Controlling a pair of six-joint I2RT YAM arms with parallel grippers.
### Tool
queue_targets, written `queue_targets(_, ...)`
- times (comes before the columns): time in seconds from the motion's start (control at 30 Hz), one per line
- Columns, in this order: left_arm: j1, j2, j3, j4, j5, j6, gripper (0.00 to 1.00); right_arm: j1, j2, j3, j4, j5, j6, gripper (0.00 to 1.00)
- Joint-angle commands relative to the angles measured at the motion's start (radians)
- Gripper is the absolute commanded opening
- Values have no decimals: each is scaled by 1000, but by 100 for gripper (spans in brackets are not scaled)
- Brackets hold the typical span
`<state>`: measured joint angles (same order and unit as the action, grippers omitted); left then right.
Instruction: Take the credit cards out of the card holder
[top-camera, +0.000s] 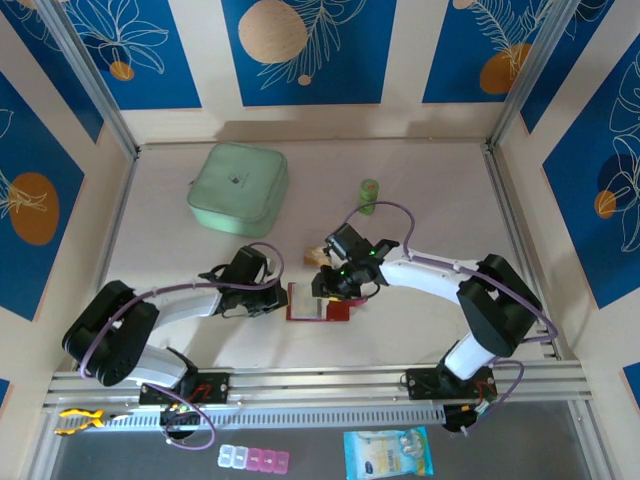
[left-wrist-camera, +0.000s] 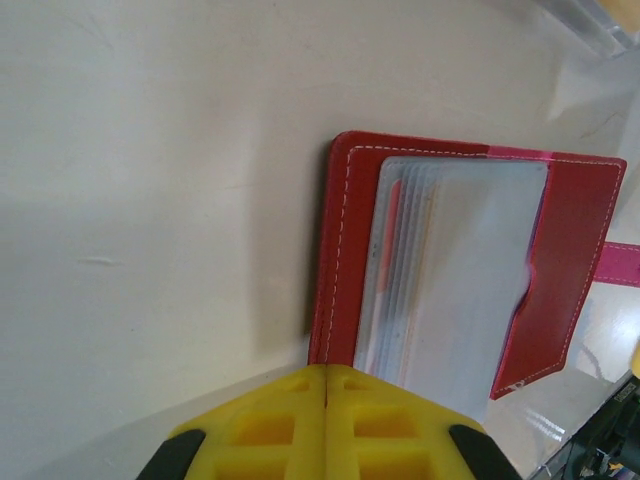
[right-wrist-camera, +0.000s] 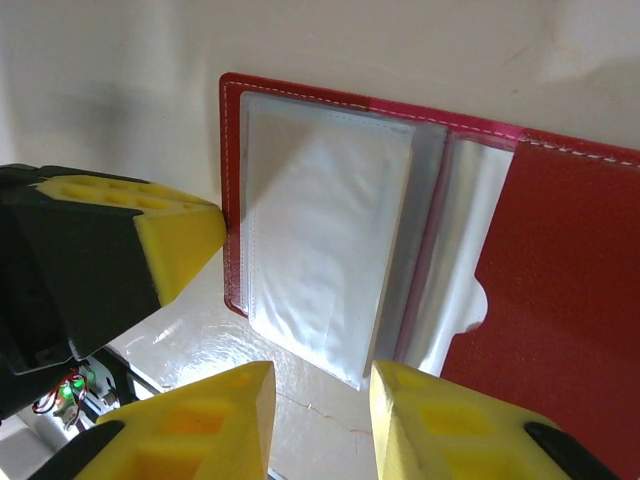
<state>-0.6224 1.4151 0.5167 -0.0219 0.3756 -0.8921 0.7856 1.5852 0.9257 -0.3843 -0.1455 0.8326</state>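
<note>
Two grippers at the open holder (top-camera: 318, 303), frame centre: left gripper (left-wrist-camera: 328, 395) closed, empty, at its edge; right gripper (right-wrist-camera: 320, 395) parted, empty, over the sleeves (right-wrist-camera: 325, 230). Pinch one card (left-wrist-camera: 393, 215); draw straight out.

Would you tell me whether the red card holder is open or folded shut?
Open: the card holder lies spread flat on the table, clear pockets exposed.

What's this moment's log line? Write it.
left claw shut at red card holder edge | right claw open over clear pockets
</note>
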Motion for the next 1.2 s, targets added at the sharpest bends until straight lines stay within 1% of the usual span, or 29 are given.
queue_targets(0.0,-8,3,-5,-18,13,4,3,7,41,31,15,-55,25,33)
queue_targets(0.1,-8,-7,-5,-28,10,5,3,8,67,39,27,-74,26,34)
queue_targets(0.27,-9,-11,-24,-16,11,-7,3,10,101,51,39,-90,28,32)
queue_targets(0.5,-9,-4,-21,-22,12,-7,3,15,148,87,37,-95,16,31)
queue_targets(0.87,-8,5,-14,-36,8,-5,3,18,212,105,-14,-65,13,30)
queue_targets(1.03,-9,5,-12,-49,10,-1,3,29,184,93,-52,1,16,30)
queue_targets(1.17,-8,-2,-15,-50,2,-1,3,25,155,78,-61,21,16,30)
